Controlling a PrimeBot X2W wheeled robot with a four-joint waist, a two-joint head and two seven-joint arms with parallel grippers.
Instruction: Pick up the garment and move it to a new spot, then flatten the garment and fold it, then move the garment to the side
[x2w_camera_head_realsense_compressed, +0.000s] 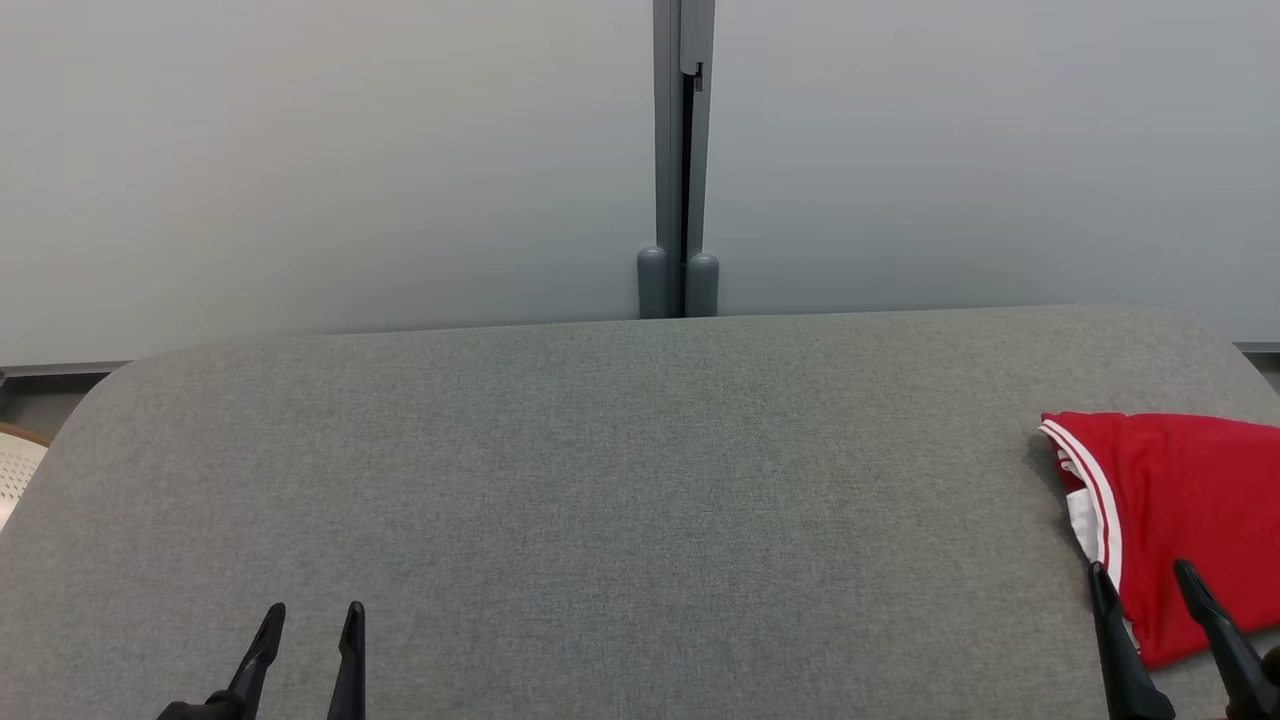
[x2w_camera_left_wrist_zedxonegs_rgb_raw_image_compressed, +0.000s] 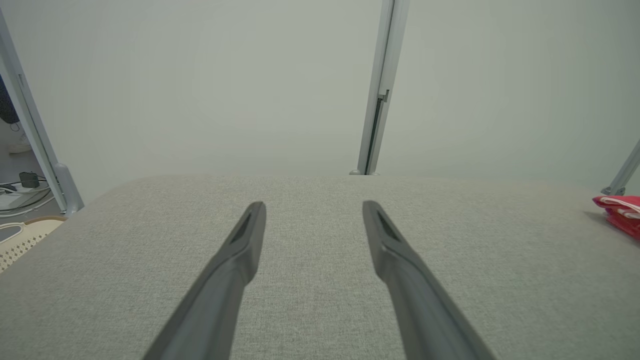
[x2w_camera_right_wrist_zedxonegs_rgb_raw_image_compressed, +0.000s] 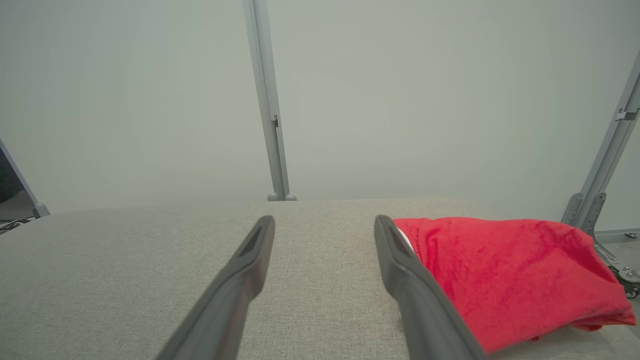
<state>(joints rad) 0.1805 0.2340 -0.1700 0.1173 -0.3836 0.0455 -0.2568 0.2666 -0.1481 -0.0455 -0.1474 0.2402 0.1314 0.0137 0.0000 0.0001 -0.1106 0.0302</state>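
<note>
A red garment (x2w_camera_head_realsense_compressed: 1185, 510) with white trim lies folded at the right edge of the grey fabric table (x2w_camera_head_realsense_compressed: 620, 480). It shows as a red mound (x2w_camera_right_wrist_zedxonegs_rgb_raw_image_compressed: 510, 275) in the right wrist view and as a small red patch (x2w_camera_left_wrist_zedxonegs_rgb_raw_image_compressed: 622, 212) far right in the left wrist view. My right gripper (x2w_camera_head_realsense_compressed: 1142, 575) stands open at the lower right, its fingers over the garment's near left edge, with nothing between them. At the lower left my left gripper (x2w_camera_head_realsense_compressed: 312, 612) is open and empty, far from the garment.
A pale partition wall with a grey vertical post (x2w_camera_head_realsense_compressed: 682, 160) stands right behind the table. A perforated cream basket (x2w_camera_head_realsense_compressed: 15, 465) shows past the table's left edge. Cables and a metal frame (x2w_camera_left_wrist_zedxonegs_rgb_raw_image_compressed: 30, 150) lie at the far left.
</note>
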